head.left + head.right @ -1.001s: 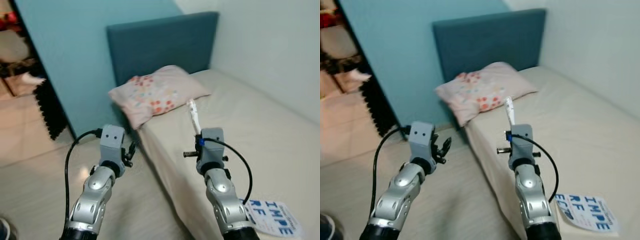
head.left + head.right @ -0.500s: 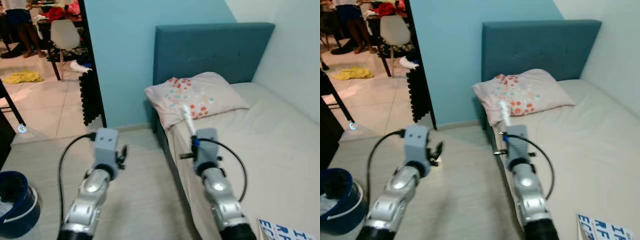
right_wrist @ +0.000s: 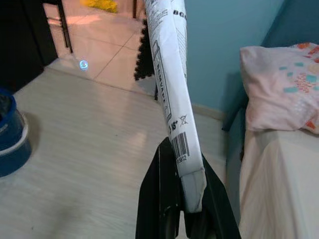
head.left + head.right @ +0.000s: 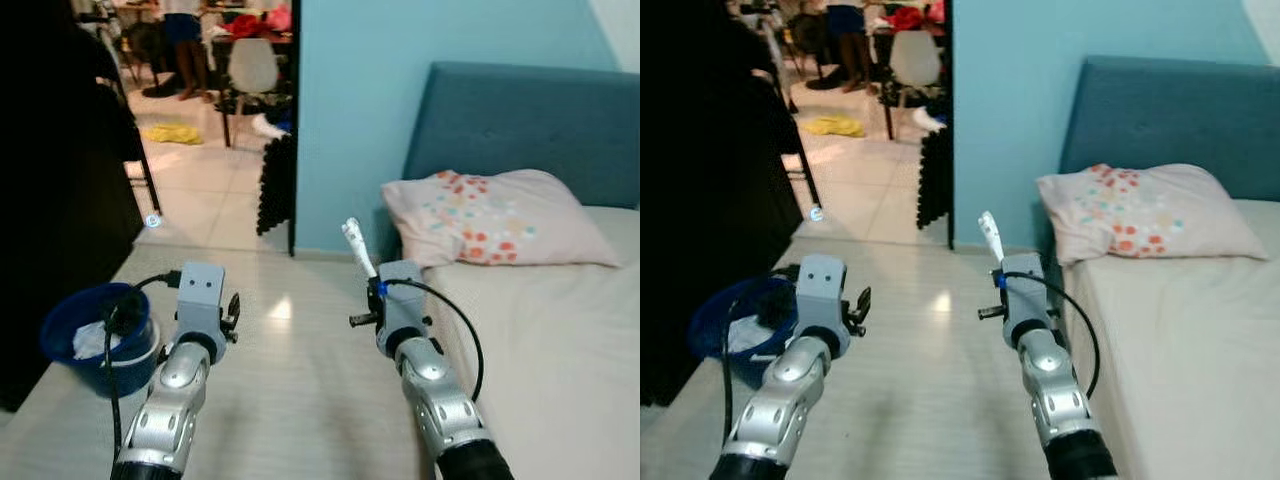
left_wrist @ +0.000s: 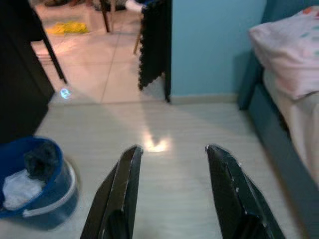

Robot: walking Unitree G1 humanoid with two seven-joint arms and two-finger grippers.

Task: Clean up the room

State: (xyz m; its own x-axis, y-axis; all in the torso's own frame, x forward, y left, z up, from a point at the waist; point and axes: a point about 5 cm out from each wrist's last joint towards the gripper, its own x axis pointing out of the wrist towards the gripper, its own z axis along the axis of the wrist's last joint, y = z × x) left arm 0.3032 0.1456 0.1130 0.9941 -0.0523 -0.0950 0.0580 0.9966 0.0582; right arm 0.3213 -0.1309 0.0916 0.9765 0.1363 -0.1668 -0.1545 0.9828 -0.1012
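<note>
My right gripper point(image 3: 182, 158) is shut on the lower end of a white printed tube point(image 3: 172, 74), which stands upright above the floor beside the bed point(image 4: 560, 340); the tube point(image 4: 357, 246) also shows in the left eye view. My left gripper point(image 5: 174, 148) is open with nothing between its fingers, held over the pale floor. A blue bucket point(image 4: 98, 340) holding white and dark rubbish stands on the floor left of my left arm, and the bucket point(image 5: 35, 185) is in the left wrist view too.
A patterned pink pillow point(image 4: 500, 215) lies at the teal headboard point(image 4: 530, 120). Dark furniture point(image 4: 50, 170) rises on the left. Through the doorway are black foam mats point(image 4: 272, 190), a yellow cloth point(image 4: 172, 132), a white chair point(image 4: 250, 65) and a person's legs point(image 4: 185, 30).
The camera has swung left: the bed slid to the right edge, and the doorway, dark furniture and blue bucket came into view. Both arms have swung along with the camera, the tube still held.
</note>
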